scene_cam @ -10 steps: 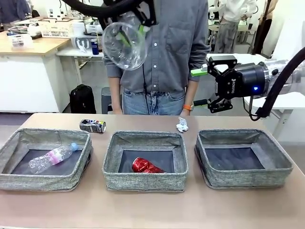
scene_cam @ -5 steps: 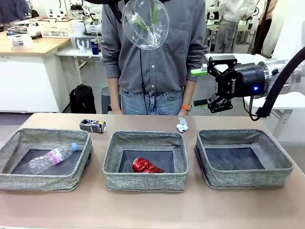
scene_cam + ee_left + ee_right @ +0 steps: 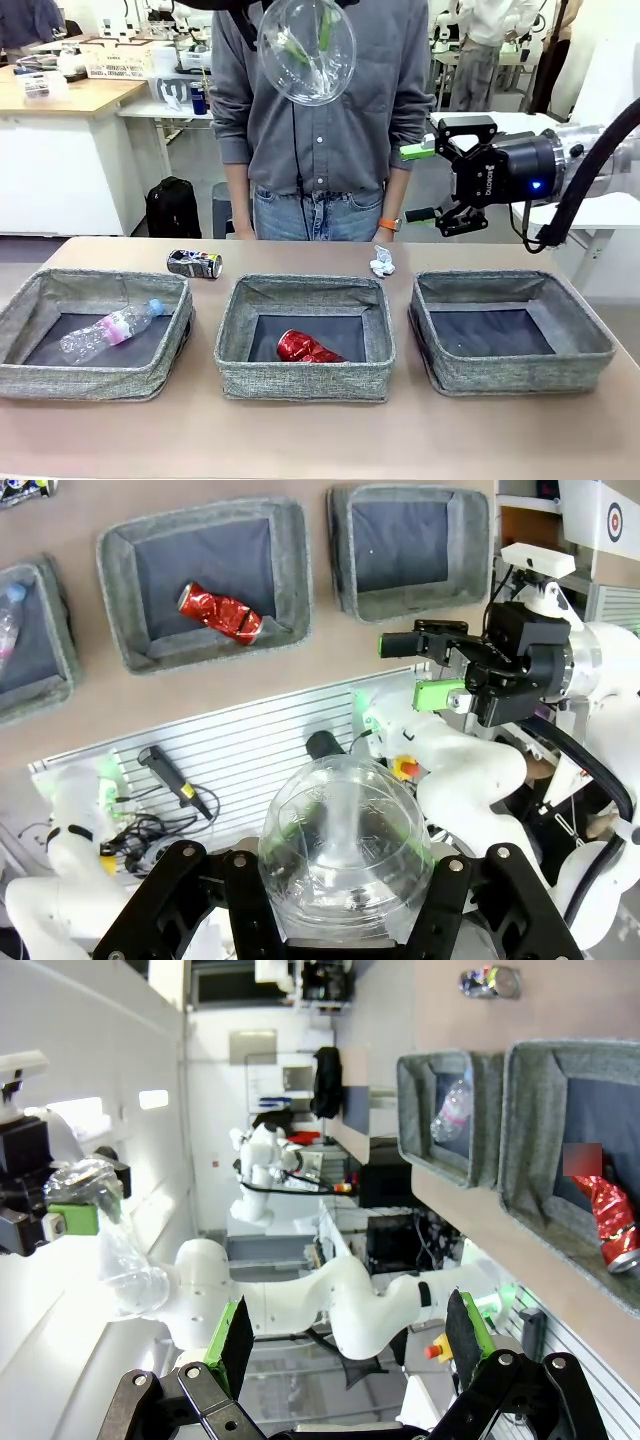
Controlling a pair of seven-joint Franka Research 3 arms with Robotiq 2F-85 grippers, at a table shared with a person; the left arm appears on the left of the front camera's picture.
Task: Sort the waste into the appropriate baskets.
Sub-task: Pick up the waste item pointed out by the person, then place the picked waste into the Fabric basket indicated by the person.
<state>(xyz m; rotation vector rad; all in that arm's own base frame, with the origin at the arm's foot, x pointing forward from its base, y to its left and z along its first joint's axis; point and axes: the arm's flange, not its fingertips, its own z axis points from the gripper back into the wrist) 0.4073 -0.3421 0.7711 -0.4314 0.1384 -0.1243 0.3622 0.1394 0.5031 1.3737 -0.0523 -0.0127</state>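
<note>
**Waste-sorting lot: one cup aloft, two pieces loose on the tabletop**

- Landmark: middle basket (image 3: 305,378), the centre one of three grey bins in a row on the tabletop (image 3: 320,440).
- Crushed red can (image 3: 305,348): lies inside the middle basket. This suggests that the bin takes metal.
- Left basket (image 3: 95,380): just beside the middle basket on the left. It holds the plastic bottle (image 3: 108,330), so it probably takes plastics.
- Right basket (image 3: 520,375): just beside the middle basket on the right. Its dark bottom is bare, so it is likely meant for paper.
- Dark can (image 3: 195,264): lies on its side on the tabletop, beyond the middle basket's far left corner. Not yet sorted.
- Paper wad (image 3: 382,262): sits on the tabletop just beyond the middle basket's far right corner. Not yet sorted.
- Plastic cup (image 3: 306,50): high above the middle basket, in front of the person (image 3: 330,150) standing beyond it.
- Left tool (image 3: 345,880): clamped on the cup, with its green pads showing through the clear wall. The height looks like a carrying height, chosen to clear the soft basket walls. The cup seems bound for the left basket.
- Right tool (image 3: 418,183): jaws apart and empty. It is raised above and to the right of the middle basket and turned sideways. It seems parked clear of the cup's path, and the paper wad is the nearer of the two loose pieces to it.
</note>
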